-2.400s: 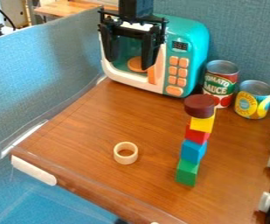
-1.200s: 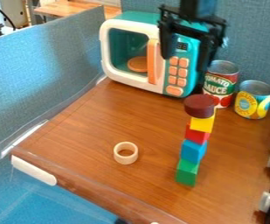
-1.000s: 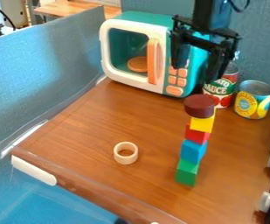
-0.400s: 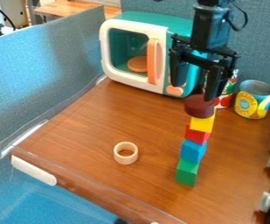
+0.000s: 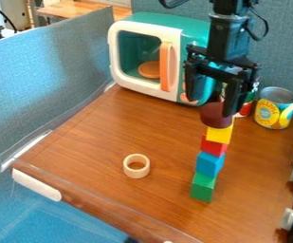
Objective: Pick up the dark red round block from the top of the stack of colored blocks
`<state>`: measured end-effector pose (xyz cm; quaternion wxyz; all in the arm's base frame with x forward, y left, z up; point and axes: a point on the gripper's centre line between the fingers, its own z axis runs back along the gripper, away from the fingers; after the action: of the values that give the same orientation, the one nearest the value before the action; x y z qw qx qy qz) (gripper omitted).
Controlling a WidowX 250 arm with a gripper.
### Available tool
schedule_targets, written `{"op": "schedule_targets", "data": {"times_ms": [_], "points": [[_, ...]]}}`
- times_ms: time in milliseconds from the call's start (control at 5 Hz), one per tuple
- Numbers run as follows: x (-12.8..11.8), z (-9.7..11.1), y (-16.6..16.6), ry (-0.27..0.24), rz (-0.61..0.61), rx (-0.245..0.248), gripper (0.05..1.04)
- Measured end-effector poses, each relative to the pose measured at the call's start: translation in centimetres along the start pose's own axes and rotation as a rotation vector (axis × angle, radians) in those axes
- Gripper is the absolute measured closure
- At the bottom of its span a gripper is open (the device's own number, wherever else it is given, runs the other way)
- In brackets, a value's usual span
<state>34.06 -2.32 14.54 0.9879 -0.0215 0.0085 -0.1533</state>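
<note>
Since the earlier frames, the gripper (image 5: 210, 107) has travelled right from the toy microwave (image 5: 126, 59) and dropped to the top of the block tower, while the blocks have kept their places. Its fingers stand apart with nothing clasped, leaving room for the width of the maroon cylinder (image 5: 213, 118), though whether they touch it I cannot tell. That cylinder caps the tower at the right, borne in turn by the yellow block (image 5: 218, 135), red block (image 5: 214, 146), blue block (image 5: 209, 164) and green block (image 5: 202, 187), the last taking the load on the wooden tabletop (image 5: 98, 152). Beyond stand the tomato sauce can (image 5: 245, 110) and pineapple can (image 5: 276, 108), upright on their bases; nearer and left, a pale ring (image 5: 136, 175) rests well apart from the tower.
</note>
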Motion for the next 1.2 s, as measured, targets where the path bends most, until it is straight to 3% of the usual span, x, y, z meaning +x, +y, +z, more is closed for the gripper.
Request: {"op": "schedule_targets", "data": {"times_ms": [1000,1200], "points": [[-0.4,-1.3,-0.6,0.010,0.023,-0.008,0.083],[-0.5,-1.5,-0.6,0.011,0.027,-0.008,0.137]]}}
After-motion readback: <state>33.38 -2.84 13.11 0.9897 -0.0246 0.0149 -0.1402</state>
